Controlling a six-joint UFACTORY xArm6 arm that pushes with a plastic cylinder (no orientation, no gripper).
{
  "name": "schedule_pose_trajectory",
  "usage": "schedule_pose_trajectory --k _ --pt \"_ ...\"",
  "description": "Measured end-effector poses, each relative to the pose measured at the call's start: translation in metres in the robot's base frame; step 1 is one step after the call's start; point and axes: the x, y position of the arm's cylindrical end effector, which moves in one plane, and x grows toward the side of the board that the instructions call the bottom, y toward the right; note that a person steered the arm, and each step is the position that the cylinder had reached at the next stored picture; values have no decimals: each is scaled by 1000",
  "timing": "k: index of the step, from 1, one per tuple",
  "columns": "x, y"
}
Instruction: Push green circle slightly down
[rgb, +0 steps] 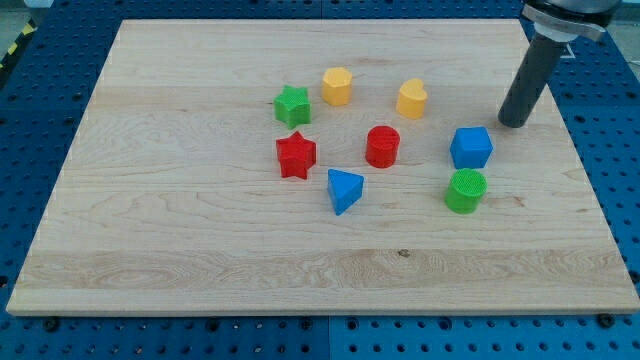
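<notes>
My tip (514, 122) rests on the wooden board (200, 240); it is a bare rod with nothing to spread or pinch. Just below and to the view's left of it sits the blue cube (471, 147), and the green circle (466, 191) lies below that, close to it. Further left are the yellow heart (411, 98), red cylinder (382, 146), blue triangle (344, 190), yellow hexagon (337, 86), red star (296, 155) and green star (292, 105).
</notes>
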Motion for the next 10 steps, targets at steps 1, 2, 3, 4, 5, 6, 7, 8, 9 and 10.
schedule_pose_trajectory --k 1,2,3,4,5,6,7,8,9,10 --pt "0 -18" --pt "0 -38" --pt "0 -63" --pt "0 -88" --pt "2 -112" --pt "17 -131" --pt "48 -131" --pt "60 -131" --pt "47 -131" --pt "28 -132"
